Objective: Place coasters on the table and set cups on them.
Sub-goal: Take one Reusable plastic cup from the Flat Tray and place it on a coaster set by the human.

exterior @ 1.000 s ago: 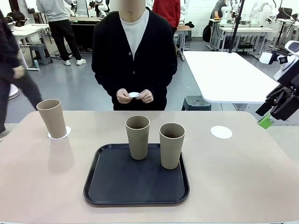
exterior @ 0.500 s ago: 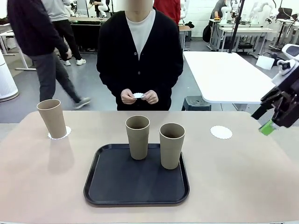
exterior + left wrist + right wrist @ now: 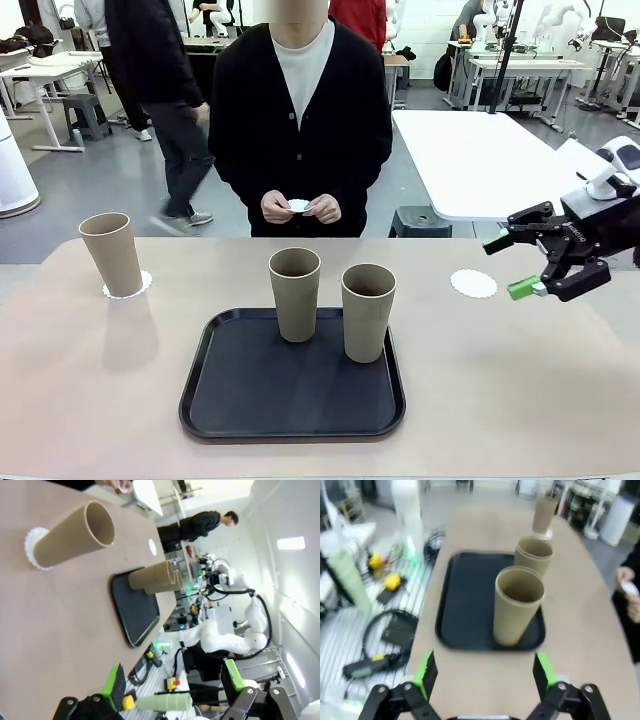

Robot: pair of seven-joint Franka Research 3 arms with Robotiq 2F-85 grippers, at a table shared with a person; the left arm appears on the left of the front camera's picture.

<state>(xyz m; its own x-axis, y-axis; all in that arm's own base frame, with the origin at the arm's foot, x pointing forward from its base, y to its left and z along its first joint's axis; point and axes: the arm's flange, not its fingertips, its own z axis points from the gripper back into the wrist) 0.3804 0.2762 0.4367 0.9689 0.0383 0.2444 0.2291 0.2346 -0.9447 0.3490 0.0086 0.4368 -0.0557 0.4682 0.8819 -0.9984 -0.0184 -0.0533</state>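
**Risk 1:** two cups stand close together on the tray [image 3: 195, 380], mid-counter toward the near edge. R gripper [image 3: 510, 266] hovers by the counter's right edge, jaws wide apart, empty. Closing on the nearer cup [image 3: 368, 310], its outer finger could knock the neighbour cup [image 3: 295, 293].

**Risk 2:** cups are tall w/ narrow bases. A side nudge or a drag across the tray rim would prob. tip one.

**Risk 3:** bare coaster [image 3: 473, 283] near the far-right corner is thin paper. A low pass may shift it.

**Other findings:**
- L gripper [image 3: 174, 677] also spread, empty.
- Third cup [image 3: 110, 255] sits on a coaster [image 3: 140, 287] near the far-left corner.
- Person's hands [image 3: 300, 208] hold another coaster [image 3: 289, 205] beyond the far edge.
- All cups upright: long axis vertical, mouths up.
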